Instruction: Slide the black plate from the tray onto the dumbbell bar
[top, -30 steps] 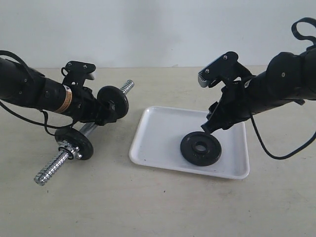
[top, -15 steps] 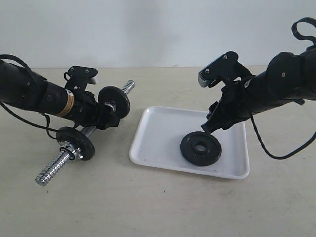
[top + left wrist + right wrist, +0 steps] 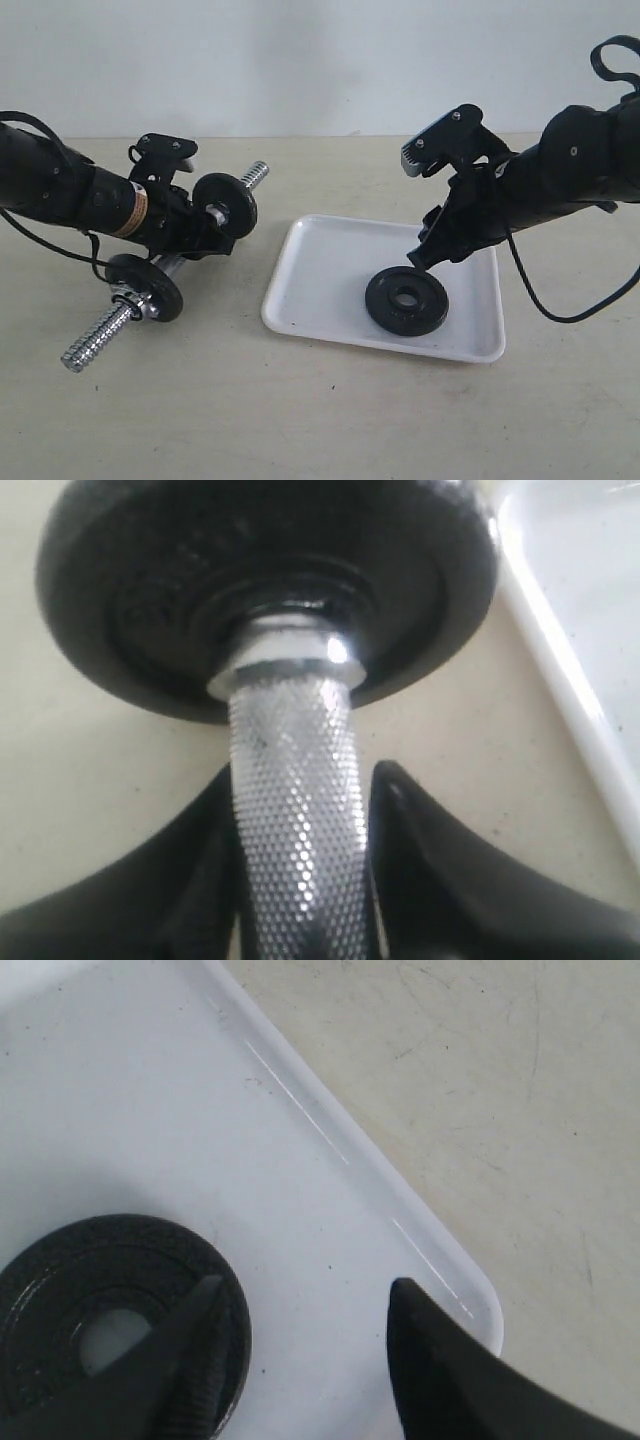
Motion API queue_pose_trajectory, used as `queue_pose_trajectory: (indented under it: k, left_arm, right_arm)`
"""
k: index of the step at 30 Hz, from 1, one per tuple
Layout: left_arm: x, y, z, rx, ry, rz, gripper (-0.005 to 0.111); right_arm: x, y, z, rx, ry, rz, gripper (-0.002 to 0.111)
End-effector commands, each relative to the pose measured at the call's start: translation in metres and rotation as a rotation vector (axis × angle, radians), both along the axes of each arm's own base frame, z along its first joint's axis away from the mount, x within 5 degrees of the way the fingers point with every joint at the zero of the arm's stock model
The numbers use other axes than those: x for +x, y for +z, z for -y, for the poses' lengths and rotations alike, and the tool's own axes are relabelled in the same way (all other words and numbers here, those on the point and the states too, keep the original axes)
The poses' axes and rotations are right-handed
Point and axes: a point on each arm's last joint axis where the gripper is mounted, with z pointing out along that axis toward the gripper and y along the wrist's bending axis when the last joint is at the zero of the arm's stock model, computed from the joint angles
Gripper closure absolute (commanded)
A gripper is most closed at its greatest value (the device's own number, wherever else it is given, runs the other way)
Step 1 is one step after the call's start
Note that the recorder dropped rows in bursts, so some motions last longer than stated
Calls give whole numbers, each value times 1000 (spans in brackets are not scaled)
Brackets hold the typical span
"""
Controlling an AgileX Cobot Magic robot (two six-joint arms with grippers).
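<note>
The black plate lies flat on the right part of the white tray. My right gripper hangs open just above the plate's far rim. In the right wrist view one finger overlaps the plate, the other is over bare tray, and the gripper holds nothing. My left gripper is shut on the knurled middle of the dumbbell bar, which rests on the table. The left wrist view shows the gripper clamping the bar.
Two black discs sit on the bar, one near the lower threaded end and one near the upper end, large in the left wrist view. The tray's left rim lies close beside the bar. Bare beige tabletop spreads in front.
The left arm has shifted the bar slightly, its lower threaded end swinging a little to the left. The right gripper and the black plate have not moved.
</note>
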Motion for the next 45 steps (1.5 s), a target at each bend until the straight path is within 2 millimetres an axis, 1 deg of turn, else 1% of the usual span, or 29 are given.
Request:
queue_pose_trajectory:
  k: [1,3,5,9,21,23,24,25,26,28,32,34,40,43,45]
  left_arm:
    - [-9,-12,-5,46,-14,-25,78]
    - [-13,-16,-7,60,-4,-37,79]
    - [-13,-16,-8,64,0,-36,84]
    - [-13,-10,-8,62,0,-23,102]
    - [-10,9,-10,73,22,36,102]
    - [-10,15,-10,70,22,52,102]
    - [-11,24,-10,65,23,71,102]
    - [-11,26,-11,64,23,78,102]
    - [-12,34,-11,59,24,97,102]
    - [-13,44,-11,52,25,117,102]
    - [-14,57,-11,31,40,143,102]
    - [-15,60,-11,26,38,148,102]
    - [-16,60,-8,-14,36,125,102]
    - [-18,60,-5,-41,7,111,102]
    - [-20,60,-2,-66,-11,98,102]
  right_arm:
    - [1,3,0,0,3,13,63]
    - [1,2,0,0,4,11,63]
    - [1,2,0,0,4,11,63]
    - [1,2,0,0,4,11,63]
    - [1,2,0,0,4,11,64]
    - [1,2,0,0,4,11,64]
    - [1,2,0,0,4,11,64]
    - [1,2,0,0,4,9,64]
    - [1,2,0,-1,4,7,64]
    - [1,2,0,-1,4,7,64]
    - [1,2,0,-1,4,7,64]
    - [1,2,0,-1,4,7,64]
    - [0,2,0,-2,6,-1,64]
    - [-3,0,-1,-21,31,-52,64]
    - [-2,4,-3,-23,43,-87,64]
